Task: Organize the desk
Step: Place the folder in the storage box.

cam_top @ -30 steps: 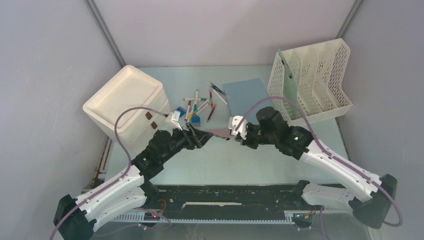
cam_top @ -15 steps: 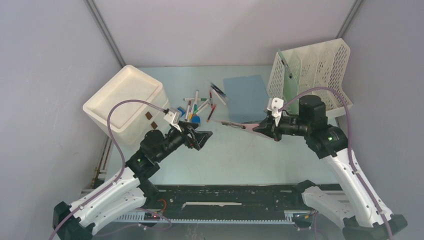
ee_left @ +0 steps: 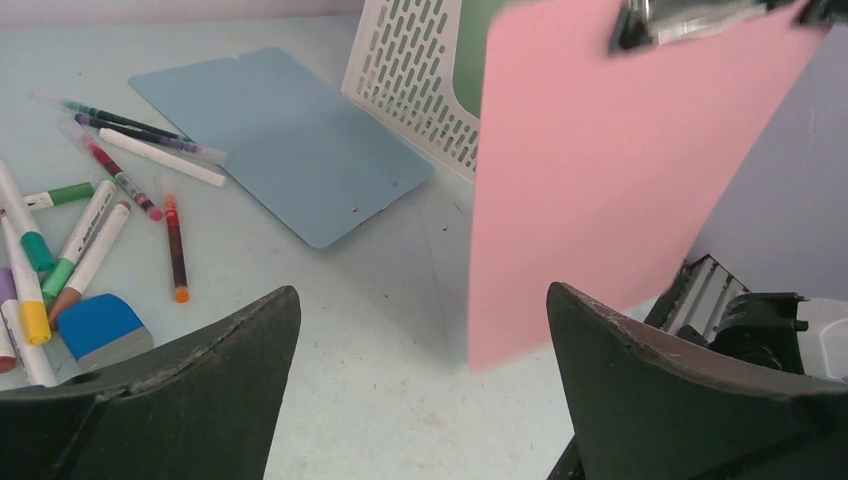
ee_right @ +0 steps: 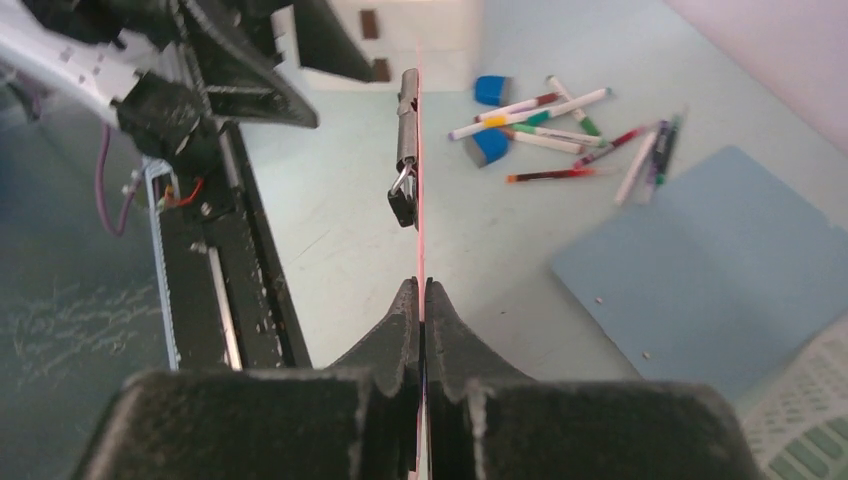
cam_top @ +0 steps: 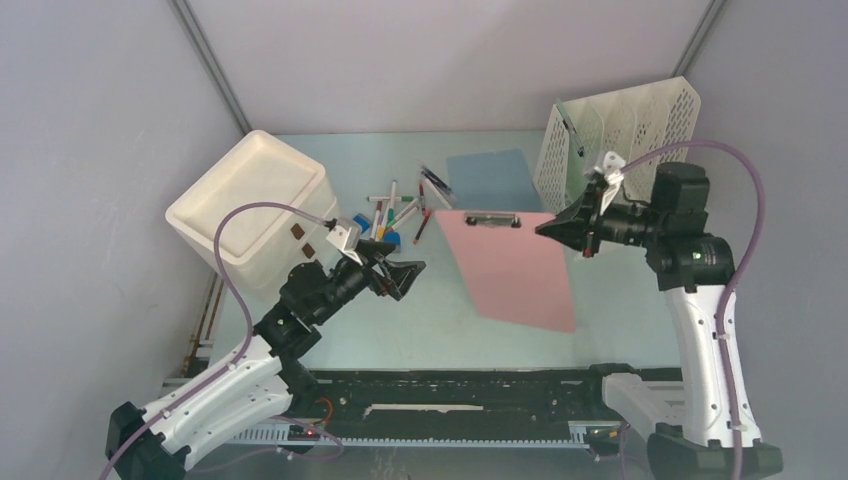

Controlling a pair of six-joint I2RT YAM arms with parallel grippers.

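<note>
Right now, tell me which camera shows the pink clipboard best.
Top external: the pink clipboard faces that camera whole, metal clip included, pinched at one edge by the right fingers. Left wrist shows most of its face, cropped at the top. Right wrist sees it only edge-on, a thin line.

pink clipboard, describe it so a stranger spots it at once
Find the white file rack on the desk, far right. Beside it the right gripper holds a pink clipboard in the air. The blue board lies flat; this one is pink and held aloft.

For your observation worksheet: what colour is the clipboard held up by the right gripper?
The clipboard is pink; the left wrist view shows it best.
</note>
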